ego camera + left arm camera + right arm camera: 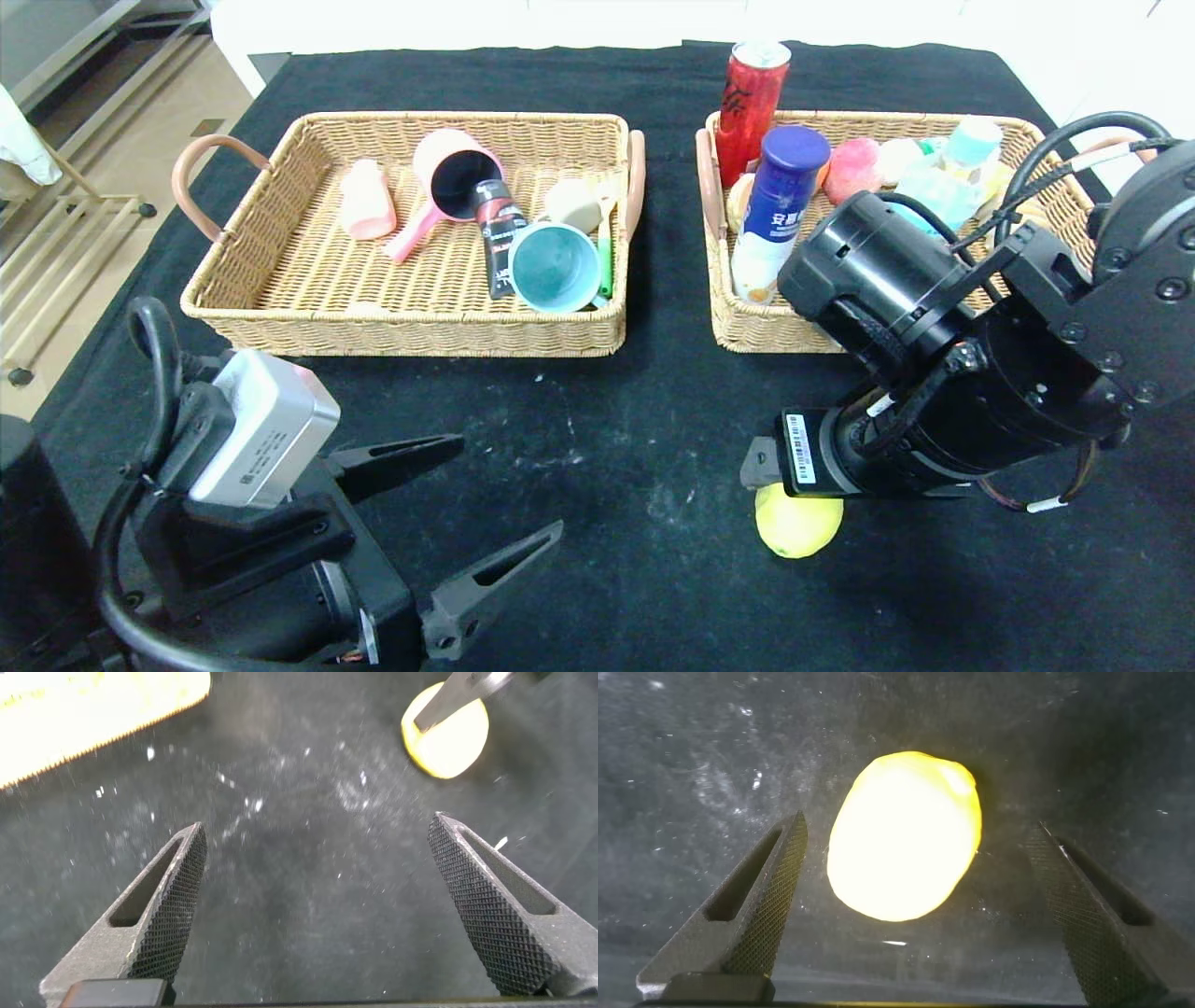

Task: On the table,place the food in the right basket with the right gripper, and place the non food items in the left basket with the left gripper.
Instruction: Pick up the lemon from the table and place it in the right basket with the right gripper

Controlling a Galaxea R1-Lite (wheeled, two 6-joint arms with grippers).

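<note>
From the head view you see the yellow oval lemon (798, 525) lying on the black cloth-covered surface (635, 448), in front of the right woven wicker basket (747, 322), with the right gripper (775, 485) hanging directly over it; the wrist hides its jaws here. The left gripper (485, 504) sits low at the near left with its jaws spread wide over bare cloth, in front of the left woven wicker basket (411, 331), well apart from the lemon. In the left wrist view you find both black textured fingers (168, 905) far apart with nothing between them, the lemon (448, 737) lying farther off with a finger of the other gripper over it. In the right wrist view your jaws stand wide, and the lemon (904, 835) lies between the two fingers (771, 896), nearer one finger than the other, touching neither, resting on the surface.
</note>
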